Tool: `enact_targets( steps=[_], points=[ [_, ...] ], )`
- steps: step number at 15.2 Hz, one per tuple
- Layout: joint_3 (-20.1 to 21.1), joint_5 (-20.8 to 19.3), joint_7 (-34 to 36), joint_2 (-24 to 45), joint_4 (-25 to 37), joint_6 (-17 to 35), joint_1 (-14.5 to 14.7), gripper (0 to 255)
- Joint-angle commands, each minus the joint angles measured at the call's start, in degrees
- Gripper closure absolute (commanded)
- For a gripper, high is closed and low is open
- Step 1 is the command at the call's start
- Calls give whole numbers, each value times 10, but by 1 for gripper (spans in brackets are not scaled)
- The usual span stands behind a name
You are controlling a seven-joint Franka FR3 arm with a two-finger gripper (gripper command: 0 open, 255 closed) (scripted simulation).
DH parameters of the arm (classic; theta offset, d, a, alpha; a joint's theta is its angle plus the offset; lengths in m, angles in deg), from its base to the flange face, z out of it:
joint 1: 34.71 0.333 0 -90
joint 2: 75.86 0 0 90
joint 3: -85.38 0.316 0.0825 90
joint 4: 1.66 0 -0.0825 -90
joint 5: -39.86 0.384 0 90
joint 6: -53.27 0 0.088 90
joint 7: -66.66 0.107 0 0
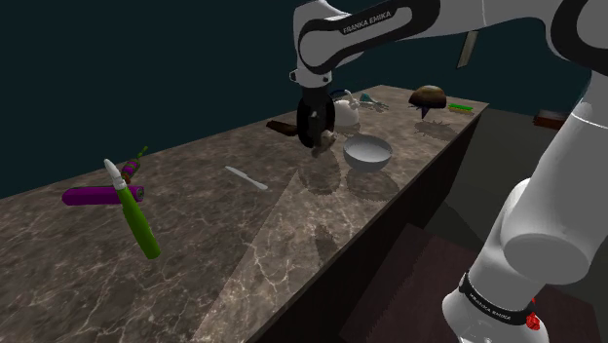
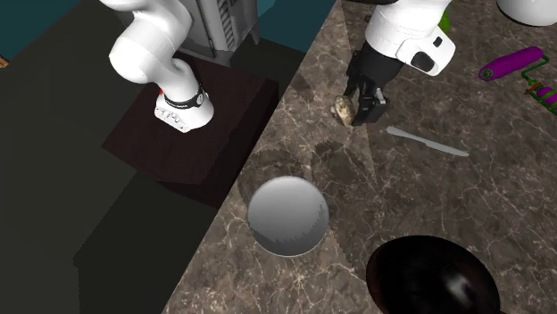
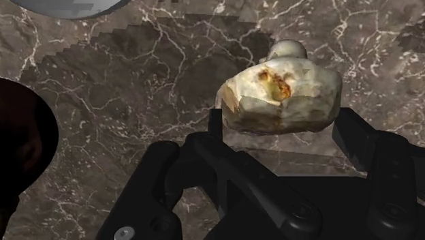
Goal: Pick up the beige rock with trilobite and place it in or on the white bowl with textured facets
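The all-black two-finger hand (image 3: pixel 282 128) is clamped on the beige lumpy rock with an orange-brown patch on its face (image 3: pixel 282 95), one finger pressed against each flank of it. In the shoulder view the hand (image 1: pixel 314 127) hangs fingers down with the rock (image 1: pixel 324 143) at its tips, just beside the pale grey-white round bowl (image 1: pixel 367 151), on that bowl's left. From the second exterior view the rock (image 2: pixel 344 110) sits up and to the right of the bowl (image 2: pixel 287 216), apart from it. I cannot tell whether the rock touches the dark brown marble table with pale veins (image 1: pixel 195 283). On the white arm link (image 1: pixel 365 24) above the hand, black capitals read "FRANKA EMIKA"; the small lettering on the dark band at the arm's base (image 1: pixel 490 302) reads the same. A slim pale knife-shaped piece (image 1: pixel 246 177) lies flat on the table farther from the bowl than the hand, on the same side. A dark brown round vessel (image 2: pixel 433 276) stands near the bowl, at its lower right in the second exterior view.
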Motion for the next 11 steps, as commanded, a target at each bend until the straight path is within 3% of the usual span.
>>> enact_targets(
  steps=[1,11],
  points=[
    [-13,-2,-24,-4,-3,2,-12,255],
    [-85,-11,-158,8,9,18,-77,255]
  ],
)
